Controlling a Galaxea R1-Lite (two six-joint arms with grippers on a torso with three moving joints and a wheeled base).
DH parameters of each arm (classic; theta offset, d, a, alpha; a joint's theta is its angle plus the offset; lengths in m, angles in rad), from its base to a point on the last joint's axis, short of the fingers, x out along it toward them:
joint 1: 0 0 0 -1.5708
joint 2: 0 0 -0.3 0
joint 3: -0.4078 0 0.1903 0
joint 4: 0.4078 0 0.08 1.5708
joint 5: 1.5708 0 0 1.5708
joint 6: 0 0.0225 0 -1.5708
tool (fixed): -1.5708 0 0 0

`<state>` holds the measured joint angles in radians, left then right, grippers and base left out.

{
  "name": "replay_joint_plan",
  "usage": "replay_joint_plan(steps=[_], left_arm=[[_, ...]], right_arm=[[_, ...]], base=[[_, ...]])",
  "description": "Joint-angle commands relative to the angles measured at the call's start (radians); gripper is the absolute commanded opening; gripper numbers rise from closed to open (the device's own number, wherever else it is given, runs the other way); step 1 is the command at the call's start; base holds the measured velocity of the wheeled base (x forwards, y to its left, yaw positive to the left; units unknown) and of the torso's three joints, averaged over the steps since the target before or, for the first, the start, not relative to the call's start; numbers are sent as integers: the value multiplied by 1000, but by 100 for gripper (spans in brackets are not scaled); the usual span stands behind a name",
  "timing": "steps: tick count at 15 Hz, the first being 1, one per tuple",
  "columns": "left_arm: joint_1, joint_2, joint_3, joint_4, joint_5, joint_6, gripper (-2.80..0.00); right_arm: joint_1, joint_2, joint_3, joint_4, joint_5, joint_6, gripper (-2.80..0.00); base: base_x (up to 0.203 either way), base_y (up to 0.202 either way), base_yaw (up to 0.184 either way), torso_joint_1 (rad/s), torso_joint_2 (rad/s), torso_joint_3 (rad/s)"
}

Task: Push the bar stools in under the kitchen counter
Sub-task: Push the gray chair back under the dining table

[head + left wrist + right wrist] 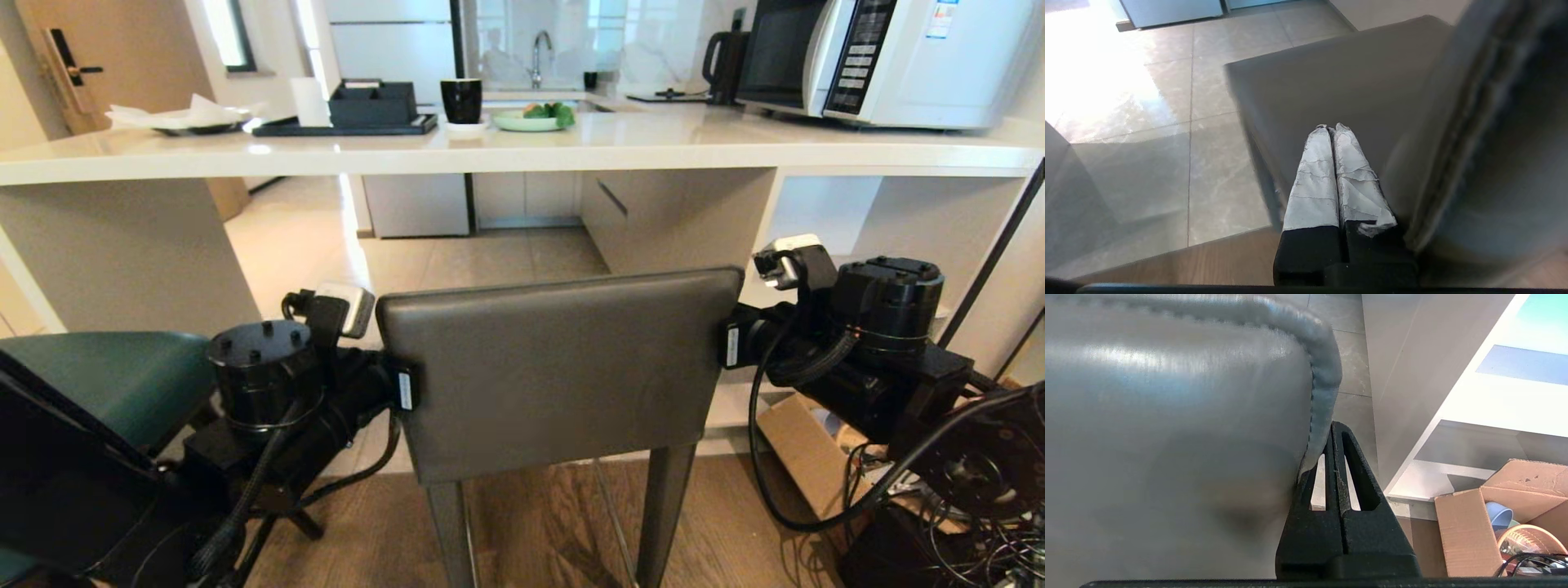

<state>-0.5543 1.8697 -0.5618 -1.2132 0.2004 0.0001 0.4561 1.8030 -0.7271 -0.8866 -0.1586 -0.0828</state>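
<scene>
The head view looks forward and slightly down from behind the dark grey stool [555,367], its backrest filling the near centre, the kitchen counter [522,151] crossing the far part and the teal stool [106,392] cut off at near left. The left wrist view sits close behind the left gripper [1333,127], facing down past the stool's left edge onto the tiled floor [1167,122]. The right wrist view sits close behind the right gripper [1334,426], pressed so near the backrest that the padding fills half of it, with a cardboard box [1470,531] to the right. All three share the grey backrest
</scene>
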Motion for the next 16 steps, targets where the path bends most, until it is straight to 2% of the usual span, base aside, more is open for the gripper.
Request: replay_joint_plan(steps=[1,4,16], left_arm=[[24,59,-48,-22,8,2,-280],[34,117,-93,-23,47,4,-280],[44,112,-82,-65,50,6,-280]], right_arm=[[31,21,7,7,2,-3,-280],[33,18,11,8,2,-6,-280],[32,7,14,6,-13,-5,-280]], base=[[0,0,0,0,0,0],[0,0,0,0,0,0],[0,0,0,0,0,0]])
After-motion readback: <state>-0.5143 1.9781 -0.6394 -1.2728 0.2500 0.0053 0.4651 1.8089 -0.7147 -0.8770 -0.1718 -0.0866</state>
